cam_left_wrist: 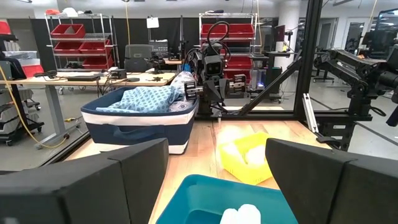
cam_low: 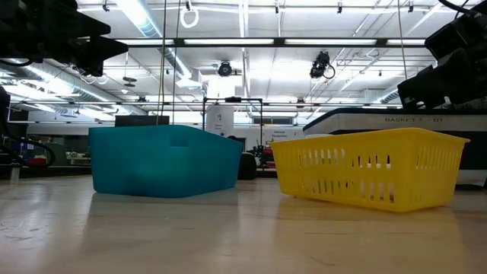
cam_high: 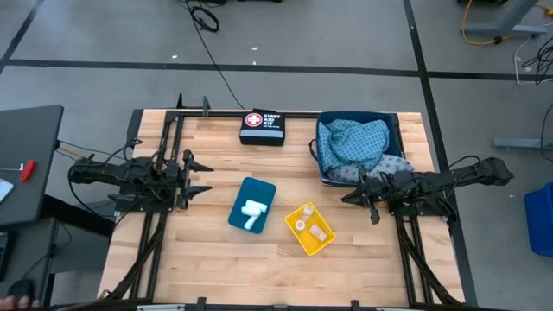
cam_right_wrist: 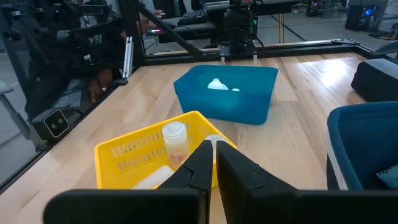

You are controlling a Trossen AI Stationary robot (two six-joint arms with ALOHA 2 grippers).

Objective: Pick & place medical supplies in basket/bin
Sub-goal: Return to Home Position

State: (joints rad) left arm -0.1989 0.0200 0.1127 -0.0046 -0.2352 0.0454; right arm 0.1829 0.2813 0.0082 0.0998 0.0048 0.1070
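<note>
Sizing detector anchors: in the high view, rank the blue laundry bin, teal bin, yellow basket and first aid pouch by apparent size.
1. Clearly largest: blue laundry bin.
2-4. Too alike in footprint to rank: teal bin, first aid pouch, yellow basket.

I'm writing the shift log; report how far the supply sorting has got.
Done: white rolls lie in the teal bin, vials in the yellow basket, patterned cloths in the navy bin. In hand: nothing; left gripper open, right gripper shut, both empty. Left: no loose supplies in view; nothing remains.
</note>
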